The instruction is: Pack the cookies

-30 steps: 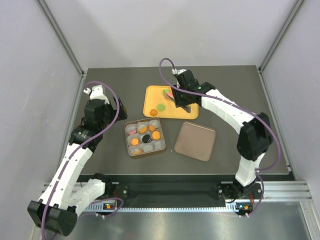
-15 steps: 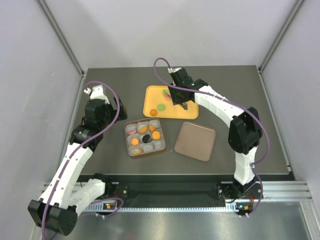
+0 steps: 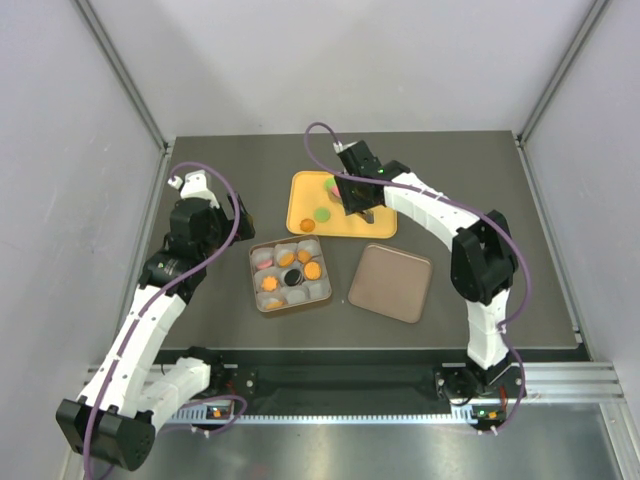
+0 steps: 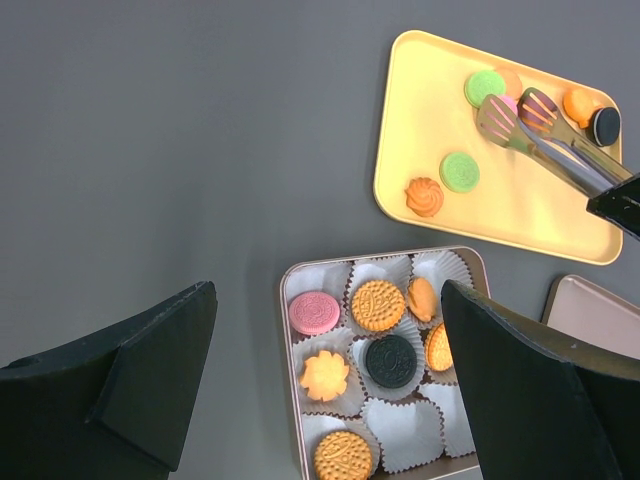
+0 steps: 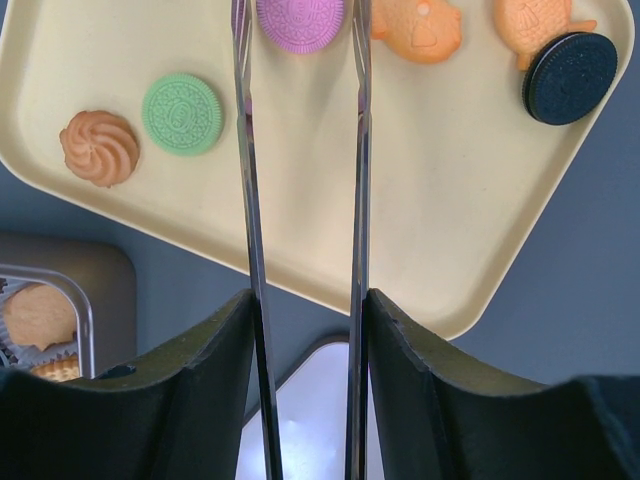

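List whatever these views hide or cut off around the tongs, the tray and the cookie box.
- Right wrist view: the tips of the tongs and part of the purple cookie run off the top edge, so contact is unclear.
- Left wrist view: the left fingers hide some cups of the box; the bottom edge cuts its last row.
- Top view: the right arm covers part of the yellow tray; cookie patterns are too small.

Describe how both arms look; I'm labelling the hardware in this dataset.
The left arm and right arm both have white link shells with black joints, and a purple cable loops along each. The left tool and right tool each have two broad matte-black fingers.
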You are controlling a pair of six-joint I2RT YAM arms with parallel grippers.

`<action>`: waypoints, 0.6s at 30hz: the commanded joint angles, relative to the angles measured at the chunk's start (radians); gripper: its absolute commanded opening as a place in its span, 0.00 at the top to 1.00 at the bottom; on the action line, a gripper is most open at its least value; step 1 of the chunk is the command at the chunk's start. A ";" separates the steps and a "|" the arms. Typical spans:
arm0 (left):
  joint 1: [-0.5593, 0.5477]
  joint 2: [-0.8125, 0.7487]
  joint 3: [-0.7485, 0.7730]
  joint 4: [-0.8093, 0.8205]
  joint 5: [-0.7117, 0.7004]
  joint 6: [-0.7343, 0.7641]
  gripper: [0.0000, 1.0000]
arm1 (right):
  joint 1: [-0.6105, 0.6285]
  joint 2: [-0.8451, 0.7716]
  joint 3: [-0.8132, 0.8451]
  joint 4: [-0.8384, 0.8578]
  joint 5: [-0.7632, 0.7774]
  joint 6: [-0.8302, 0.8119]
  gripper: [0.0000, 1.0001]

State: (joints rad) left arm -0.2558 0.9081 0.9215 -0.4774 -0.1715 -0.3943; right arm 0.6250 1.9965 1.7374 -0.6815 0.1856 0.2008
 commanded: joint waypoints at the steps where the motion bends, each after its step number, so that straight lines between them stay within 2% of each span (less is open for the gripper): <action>1: 0.006 0.002 -0.006 0.053 0.012 -0.005 0.01 | -0.004 -0.001 0.030 0.025 0.003 -0.011 0.54; 9: 0.007 -0.002 -0.006 0.054 0.012 -0.006 0.01 | -0.004 0.019 0.039 0.025 -0.002 -0.011 0.55; 18: 0.007 -0.003 -0.006 0.053 0.015 -0.006 0.01 | -0.001 0.010 0.047 0.019 0.015 -0.011 0.62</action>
State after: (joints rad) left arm -0.2554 0.9081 0.9215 -0.4774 -0.1707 -0.3946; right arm 0.6254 2.0174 1.7374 -0.6811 0.1829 0.2008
